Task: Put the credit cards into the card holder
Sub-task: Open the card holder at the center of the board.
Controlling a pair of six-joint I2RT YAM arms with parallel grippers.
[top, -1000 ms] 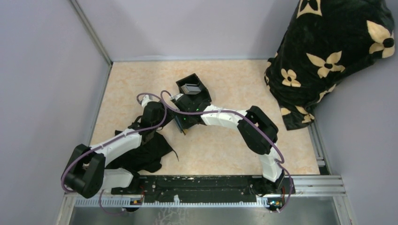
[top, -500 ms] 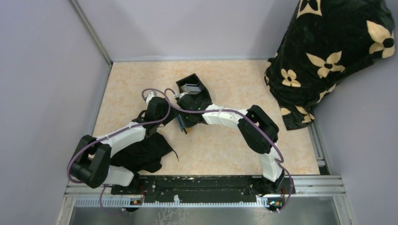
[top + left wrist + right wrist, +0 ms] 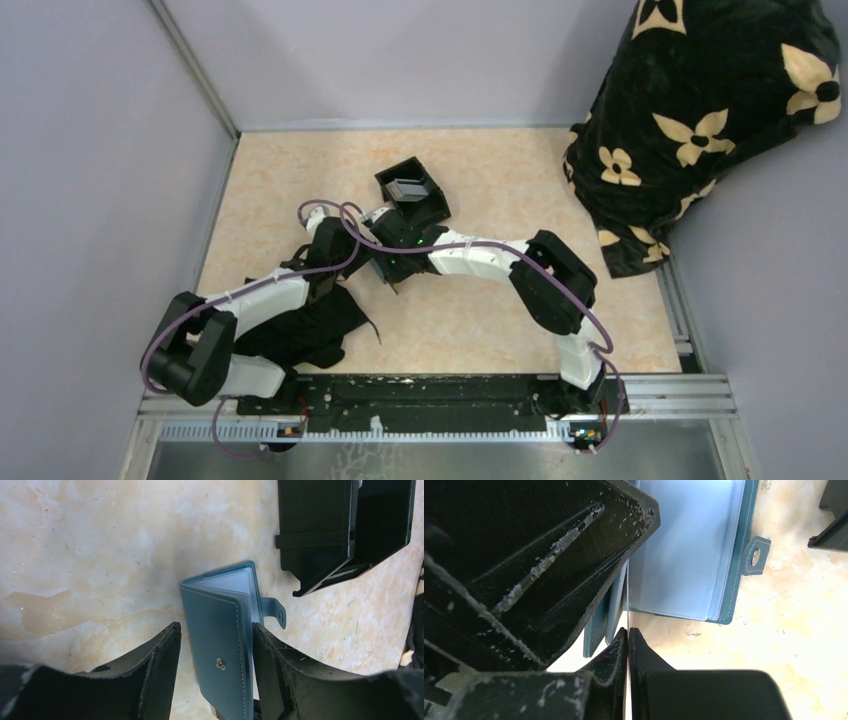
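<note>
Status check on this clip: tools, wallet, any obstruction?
Left tool open, straddling wallet. Right tool shut on card, edge-on at wallet. Tray beside, not blocking.

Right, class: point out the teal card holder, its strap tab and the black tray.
card holder [image 3: 217, 640], left wrist view, on its front cover.
strap tab [image 3: 755, 556], right wrist view, beside the snap hole.
black tray [image 3: 412, 189], top external view, on its rim.

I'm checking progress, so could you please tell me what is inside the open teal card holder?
The card holder shows pale, clear sleeves. No card is visible in them. The right end effector pinches a thin card edge-on and covers the inner left side.
</note>
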